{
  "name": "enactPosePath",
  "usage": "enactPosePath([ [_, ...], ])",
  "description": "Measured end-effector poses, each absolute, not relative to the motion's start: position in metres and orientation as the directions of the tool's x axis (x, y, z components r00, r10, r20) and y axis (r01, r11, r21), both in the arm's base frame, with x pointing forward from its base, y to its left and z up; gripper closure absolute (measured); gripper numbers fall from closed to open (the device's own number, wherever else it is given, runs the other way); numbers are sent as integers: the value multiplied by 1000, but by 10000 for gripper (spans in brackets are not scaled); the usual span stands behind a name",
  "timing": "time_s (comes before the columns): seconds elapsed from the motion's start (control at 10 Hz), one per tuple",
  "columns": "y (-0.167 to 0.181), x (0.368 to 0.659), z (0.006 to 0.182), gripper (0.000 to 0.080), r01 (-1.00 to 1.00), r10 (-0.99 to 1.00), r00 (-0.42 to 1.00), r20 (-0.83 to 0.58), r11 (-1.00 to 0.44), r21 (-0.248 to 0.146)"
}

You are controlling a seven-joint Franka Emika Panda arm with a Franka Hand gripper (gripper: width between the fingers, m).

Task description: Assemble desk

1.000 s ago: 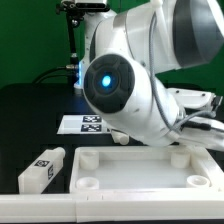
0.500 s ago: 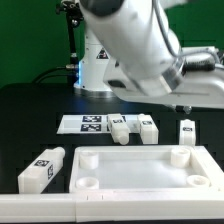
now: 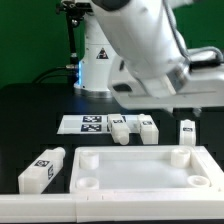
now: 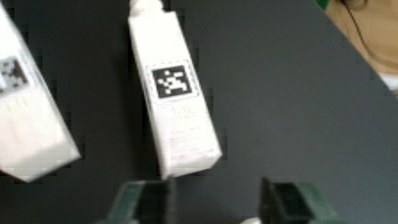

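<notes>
Gripper (image 4: 214,203) slightly open, empty, over the tagged leg (image 4: 178,100) at the exterior view's right. Risk: leg sits off-centre; a descending finger (image 4: 146,200) may strike and shift it.

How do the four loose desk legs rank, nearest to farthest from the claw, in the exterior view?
1. The rightmost leg, just under the open claw.
2. The centre-right leg, toward the middle.
3. The centre-left leg, by the marker board.
4. The leftmost leg, far off beside the tabletop.
</notes>
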State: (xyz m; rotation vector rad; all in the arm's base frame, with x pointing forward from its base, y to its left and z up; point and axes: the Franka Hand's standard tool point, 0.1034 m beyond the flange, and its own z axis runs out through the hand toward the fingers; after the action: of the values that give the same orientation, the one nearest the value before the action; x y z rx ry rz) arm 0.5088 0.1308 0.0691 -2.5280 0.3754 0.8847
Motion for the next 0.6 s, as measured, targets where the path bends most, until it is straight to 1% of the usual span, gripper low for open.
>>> enactPosePath([
  [0.1, 129, 512, 57, 380, -296, 11, 788, -616, -870, -394],
  [0.2, 126, 511, 51, 380, -265, 42, 800, -599, -871, -415],
  [0.3, 126, 512, 52, 208, -238, 69, 810, -582, -868, -435],
  [0.4, 126, 512, 51, 168, -245, 63, 808, -585, -869, -430],
  [0.5, 127, 510, 52, 168, -258, 54, 795, -604, -871, -417],
  [0.6, 132, 502, 56, 153, -301, 29, 720, -693, -887, -350],
])
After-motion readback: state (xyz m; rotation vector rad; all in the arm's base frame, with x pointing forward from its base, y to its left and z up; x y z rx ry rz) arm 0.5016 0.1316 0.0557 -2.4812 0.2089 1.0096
